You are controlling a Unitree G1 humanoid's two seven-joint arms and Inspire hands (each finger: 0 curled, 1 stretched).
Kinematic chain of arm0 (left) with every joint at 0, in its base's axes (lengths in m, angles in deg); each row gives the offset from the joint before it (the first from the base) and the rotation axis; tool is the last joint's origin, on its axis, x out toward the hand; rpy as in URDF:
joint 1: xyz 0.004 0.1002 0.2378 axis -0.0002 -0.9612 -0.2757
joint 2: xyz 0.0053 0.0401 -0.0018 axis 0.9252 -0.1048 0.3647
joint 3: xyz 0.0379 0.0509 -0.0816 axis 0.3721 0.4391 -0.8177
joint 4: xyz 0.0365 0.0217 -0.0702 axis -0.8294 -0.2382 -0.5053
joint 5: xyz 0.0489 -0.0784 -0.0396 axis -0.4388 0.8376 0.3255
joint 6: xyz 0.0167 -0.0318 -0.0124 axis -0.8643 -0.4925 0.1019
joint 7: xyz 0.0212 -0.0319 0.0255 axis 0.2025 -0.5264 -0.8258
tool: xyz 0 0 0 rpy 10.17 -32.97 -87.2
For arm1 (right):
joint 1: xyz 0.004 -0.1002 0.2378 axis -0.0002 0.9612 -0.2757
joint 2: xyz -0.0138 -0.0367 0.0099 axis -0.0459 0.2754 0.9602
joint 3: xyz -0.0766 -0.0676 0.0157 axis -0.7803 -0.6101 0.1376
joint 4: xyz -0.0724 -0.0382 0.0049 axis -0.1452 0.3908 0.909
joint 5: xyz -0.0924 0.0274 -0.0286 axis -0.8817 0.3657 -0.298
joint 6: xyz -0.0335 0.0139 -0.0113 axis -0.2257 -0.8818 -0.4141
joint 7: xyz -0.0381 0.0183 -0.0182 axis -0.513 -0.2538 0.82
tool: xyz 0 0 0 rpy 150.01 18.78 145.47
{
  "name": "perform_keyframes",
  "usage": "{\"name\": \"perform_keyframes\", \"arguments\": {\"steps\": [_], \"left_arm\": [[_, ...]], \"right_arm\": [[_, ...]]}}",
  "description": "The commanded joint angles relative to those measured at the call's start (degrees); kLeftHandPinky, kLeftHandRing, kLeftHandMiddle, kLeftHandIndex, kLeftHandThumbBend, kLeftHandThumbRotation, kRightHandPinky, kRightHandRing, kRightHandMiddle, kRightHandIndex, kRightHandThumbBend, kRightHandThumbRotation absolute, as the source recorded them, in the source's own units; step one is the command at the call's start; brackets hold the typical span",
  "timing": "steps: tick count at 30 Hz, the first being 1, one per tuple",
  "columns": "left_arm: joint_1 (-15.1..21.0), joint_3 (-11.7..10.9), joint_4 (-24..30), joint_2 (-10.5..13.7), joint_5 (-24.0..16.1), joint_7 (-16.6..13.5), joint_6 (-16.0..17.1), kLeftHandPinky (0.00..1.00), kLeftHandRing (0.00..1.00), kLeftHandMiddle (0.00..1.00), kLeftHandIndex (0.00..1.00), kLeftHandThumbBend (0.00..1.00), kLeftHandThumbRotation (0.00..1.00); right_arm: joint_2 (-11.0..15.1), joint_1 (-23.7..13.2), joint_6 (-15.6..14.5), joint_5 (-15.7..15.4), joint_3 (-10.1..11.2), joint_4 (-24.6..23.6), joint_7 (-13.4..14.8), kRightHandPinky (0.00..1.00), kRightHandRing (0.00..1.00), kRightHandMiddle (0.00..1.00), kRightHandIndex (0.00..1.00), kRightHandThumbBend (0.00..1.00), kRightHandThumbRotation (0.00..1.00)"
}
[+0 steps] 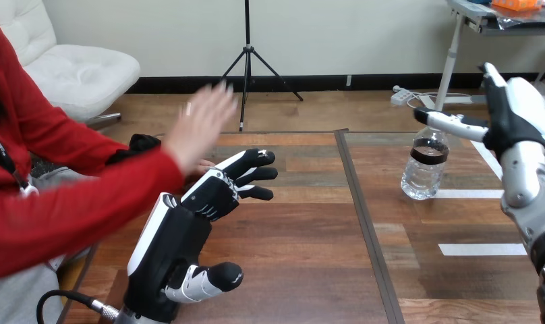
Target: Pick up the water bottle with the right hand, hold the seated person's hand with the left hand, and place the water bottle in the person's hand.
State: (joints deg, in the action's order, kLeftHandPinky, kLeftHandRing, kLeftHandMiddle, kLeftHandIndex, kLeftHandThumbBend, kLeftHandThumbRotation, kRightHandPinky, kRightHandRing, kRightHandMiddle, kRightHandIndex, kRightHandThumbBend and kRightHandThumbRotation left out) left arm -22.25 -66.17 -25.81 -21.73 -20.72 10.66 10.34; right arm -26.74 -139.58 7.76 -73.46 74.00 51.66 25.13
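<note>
Since surface (303, 270) mostly bare wood, loads of room between arms; only centre seam (356, 202) running down it, left edge near person. Left robot hand (189, 229) spread, fingers straight, near person's hand (201, 125), which is raised, not touching. Right robot hand (519, 115) right beside top of water bottle (425, 165), can't tell if gripping. Water bottle upright at surface's right; clear thin plastic, guessing lightish, squashy, slick, so grab mid-body, gentle squeeze.

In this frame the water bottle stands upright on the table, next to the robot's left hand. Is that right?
Not quite. The water bottle does stand upright on the table, but it is next to the robot's right hand, not its left hand. The head view shows this.
</note>
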Motion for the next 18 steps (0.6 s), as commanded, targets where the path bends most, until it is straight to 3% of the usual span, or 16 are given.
{"name": "perform_keyframes", "arguments": {"steps": [1, 7, 18], "left_arm": [[1.4, 0.1, 1.8, -0.6, -1.2, -1.5, 0.5, 0.71, 0.81, 0.85, 0.84, 1.00, 0.78], [0.6, 1.0, 3.1, -0.4, -1.2, -2.0, -0.8, 0.71, 0.81, 0.85, 0.84, 1.00, 0.77], [1.1, 1.2, 2.0, -0.8, -1.0, -2.1, 1.1, 0.72, 0.81, 0.85, 0.84, 1.00, 0.77]], "right_arm": [[0.7, -5.9, 0.8, -0.9, -1.3, -0.5, 1.4, 0.88, 0.96, 0.96, 0.95, 1.00, 0.62], [0.5, -6.4, 0.7, -1.6, -2.5, -0.5, 1.2, 0.88, 0.94, 0.95, 0.95, 1.00, 0.61], [-0.5, -7.1, -0.2, -1.7, -3.6, -0.2, 0.1, 0.82, 0.92, 0.94, 0.95, 1.00, 0.59]]}}
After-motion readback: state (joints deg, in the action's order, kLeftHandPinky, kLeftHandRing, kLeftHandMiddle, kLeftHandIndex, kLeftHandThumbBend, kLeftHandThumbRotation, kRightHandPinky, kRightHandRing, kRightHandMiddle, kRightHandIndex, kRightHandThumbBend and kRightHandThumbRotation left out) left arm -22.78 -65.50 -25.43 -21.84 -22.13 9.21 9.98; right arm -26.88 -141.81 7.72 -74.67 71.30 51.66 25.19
